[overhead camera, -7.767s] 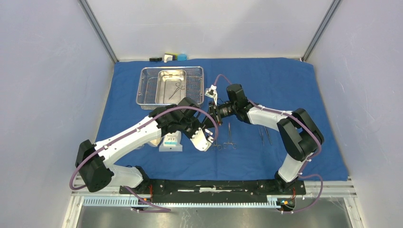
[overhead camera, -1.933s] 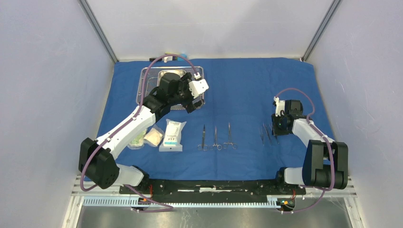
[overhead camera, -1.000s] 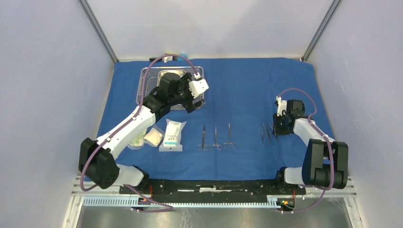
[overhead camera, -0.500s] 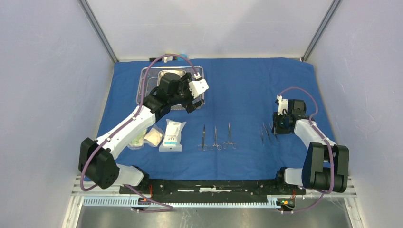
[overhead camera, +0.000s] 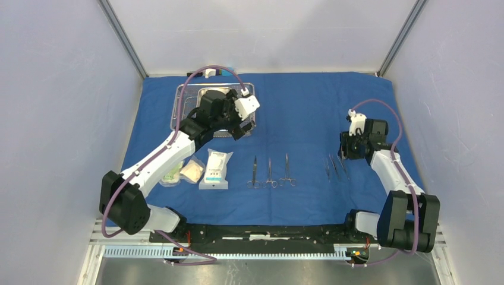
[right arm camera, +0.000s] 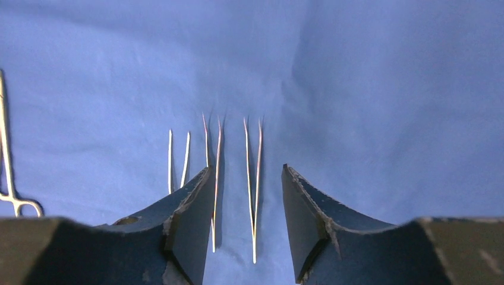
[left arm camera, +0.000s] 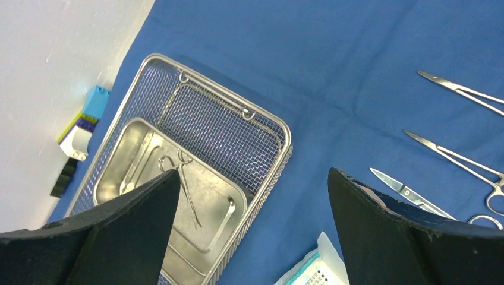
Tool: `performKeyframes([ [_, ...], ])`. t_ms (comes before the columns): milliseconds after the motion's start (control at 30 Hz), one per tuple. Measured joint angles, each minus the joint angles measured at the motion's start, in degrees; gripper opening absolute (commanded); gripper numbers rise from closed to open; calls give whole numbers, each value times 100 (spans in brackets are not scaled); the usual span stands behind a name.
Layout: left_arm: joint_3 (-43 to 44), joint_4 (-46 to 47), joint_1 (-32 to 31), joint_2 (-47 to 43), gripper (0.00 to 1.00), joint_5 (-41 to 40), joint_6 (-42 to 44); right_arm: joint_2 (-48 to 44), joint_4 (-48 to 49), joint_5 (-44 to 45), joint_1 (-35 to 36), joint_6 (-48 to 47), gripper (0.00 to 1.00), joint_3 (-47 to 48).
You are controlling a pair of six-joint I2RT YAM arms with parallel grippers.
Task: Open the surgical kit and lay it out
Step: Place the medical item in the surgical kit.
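My right gripper point(right arm camera: 245, 193) has parted its jaws and drawn back from the tweezers point(overhead camera: 335, 167). My left gripper point(left arm camera: 254, 173) now hangs over the basket point(left arm camera: 268, 122).

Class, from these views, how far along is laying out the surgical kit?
Done: blue wrap spread; packets, ring-handled instruments, tweezers laid out. In hand: nothing; right end effector open over the tweezers, left end effector open above the basket. Left: steel tools in the pan.
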Motion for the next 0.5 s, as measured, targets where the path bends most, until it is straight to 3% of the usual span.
performKeyframes([
  [200,258,-81,466,166,100,-149,-787,-46,306,-103,0,17,66,549],
  [500,839,-374,1399,597,100,-310,-2199,190,275,-188,0,-415,67,1104],
])
